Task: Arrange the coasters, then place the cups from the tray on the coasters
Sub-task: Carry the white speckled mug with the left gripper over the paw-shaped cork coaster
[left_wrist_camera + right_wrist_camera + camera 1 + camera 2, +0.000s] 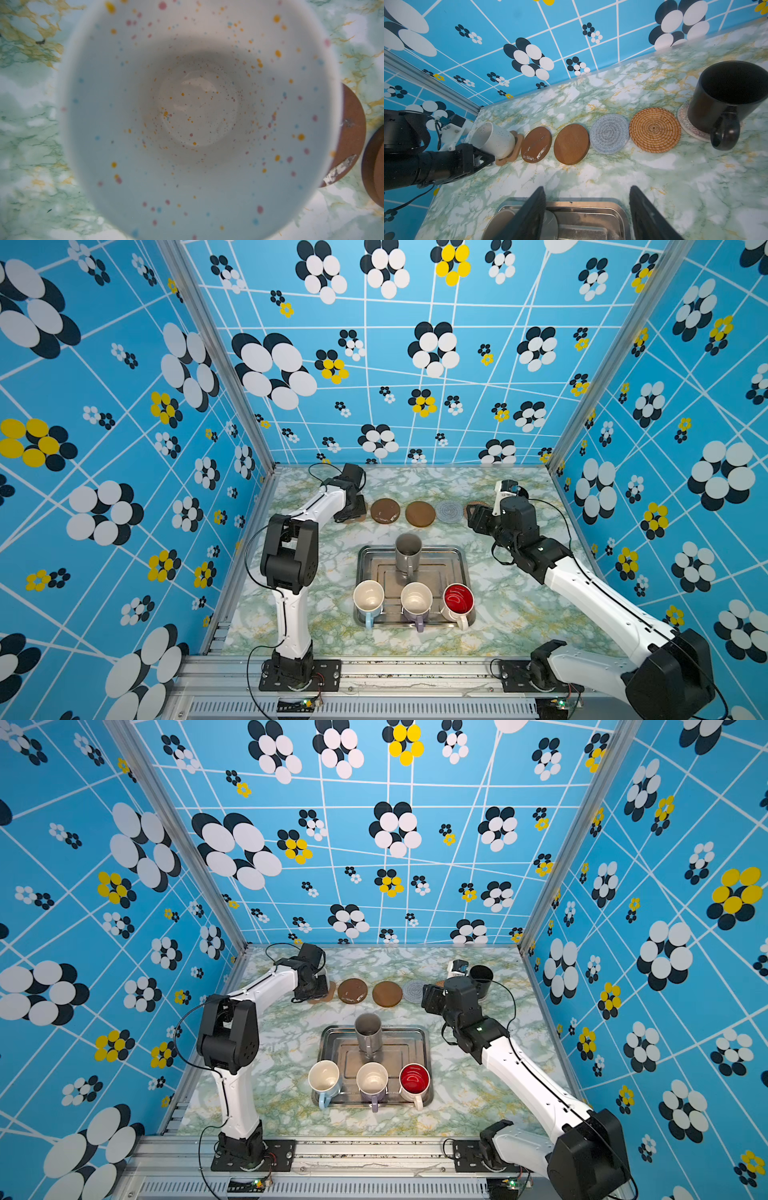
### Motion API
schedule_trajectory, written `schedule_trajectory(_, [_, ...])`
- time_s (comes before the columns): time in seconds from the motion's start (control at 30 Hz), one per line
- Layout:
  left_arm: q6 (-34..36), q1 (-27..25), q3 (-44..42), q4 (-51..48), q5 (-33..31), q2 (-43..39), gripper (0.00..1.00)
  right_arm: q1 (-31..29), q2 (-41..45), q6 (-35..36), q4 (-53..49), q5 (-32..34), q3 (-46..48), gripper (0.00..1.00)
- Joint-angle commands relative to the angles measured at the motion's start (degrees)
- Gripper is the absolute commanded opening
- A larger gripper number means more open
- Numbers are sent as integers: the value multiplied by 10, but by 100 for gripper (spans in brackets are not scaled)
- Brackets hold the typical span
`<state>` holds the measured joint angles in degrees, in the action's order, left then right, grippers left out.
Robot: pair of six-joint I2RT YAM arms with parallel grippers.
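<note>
Cream mug [493,139] on the paw coaster [518,143] hides left jaws, grip unclear; right jaws spread.

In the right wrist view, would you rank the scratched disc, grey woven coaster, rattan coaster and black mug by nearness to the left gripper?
1. Scratched disc, next to the left gripper.
2. Grey woven coaster, mid-row.
3. Rattan coaster, further along.
4. Black mug, far end.

The scene is lit brightly and evenly; soft shadows are cast on the tabletop [519,614]. Lines on the back wall [415,364] are bent by wide-angle distortion in both top views. The cream-white mug [193,124] is rendered out of focus in the left wrist view.
</note>
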<state>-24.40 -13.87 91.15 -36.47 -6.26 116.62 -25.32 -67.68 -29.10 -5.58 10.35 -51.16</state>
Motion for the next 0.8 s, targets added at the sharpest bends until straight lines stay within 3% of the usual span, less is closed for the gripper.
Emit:
schedule_trajectory(0.0, [8,6,31,4,-18,4,0,4,-4,11,-12,-3,-15,66])
schedule_trajectory(0.47, [7,6,50,-13,-8,17,0,4,-2,11,-15,-2,-14,66])
schedule_trajectory(0.77, [10,5,55,-22,-7,19,12,5,-1,11,-16,-2,-13,66])
